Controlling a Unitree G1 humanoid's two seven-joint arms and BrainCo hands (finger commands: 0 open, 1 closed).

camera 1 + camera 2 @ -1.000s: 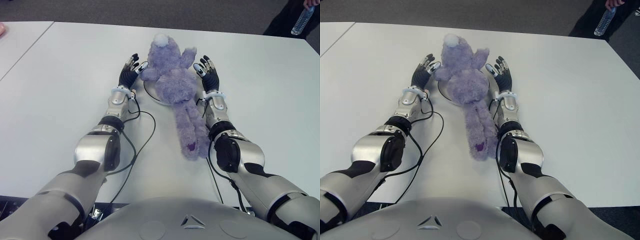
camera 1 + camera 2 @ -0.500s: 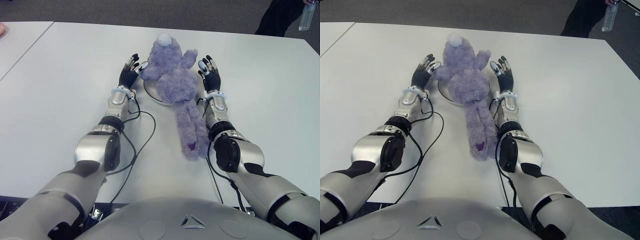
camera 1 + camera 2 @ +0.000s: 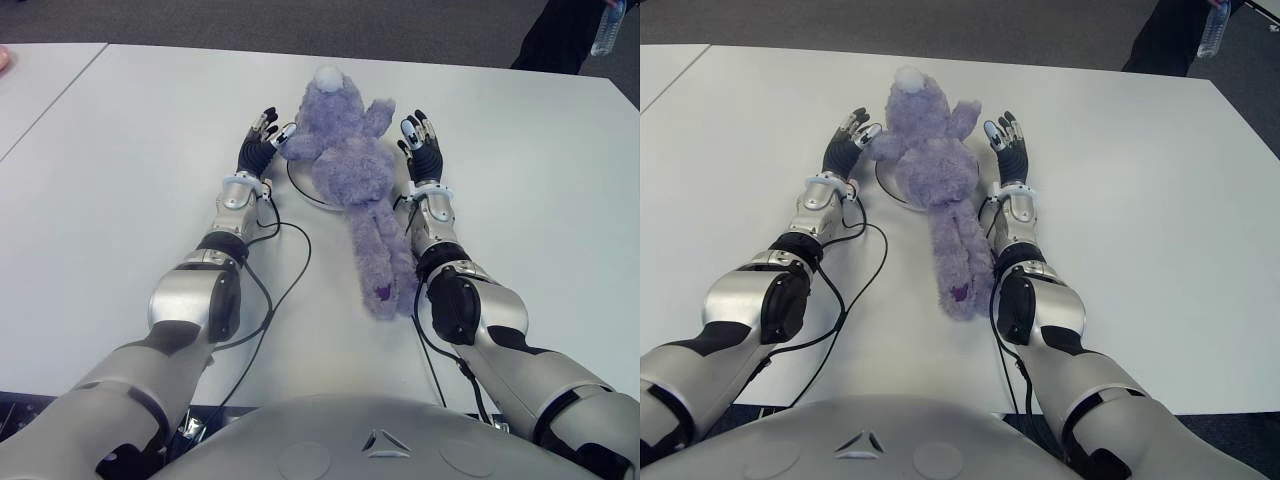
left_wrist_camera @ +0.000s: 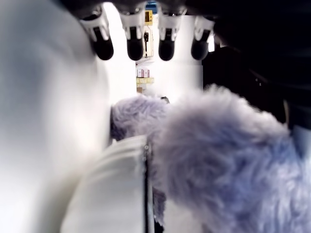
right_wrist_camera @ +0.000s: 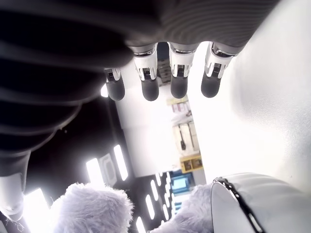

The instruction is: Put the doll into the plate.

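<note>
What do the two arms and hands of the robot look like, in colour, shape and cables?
Both arms have rounded silver shells with black joints. The left hand and right hand are black, with silver-tipped fingers ending in dark pads. A thin black cable loops beside the left arm.

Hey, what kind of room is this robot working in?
Probably an office or lab: large plain white tables pushed together, grey carpet beyond, and a person standing by with a water bottle. A doll on a plate suggests a test setup.
</note>
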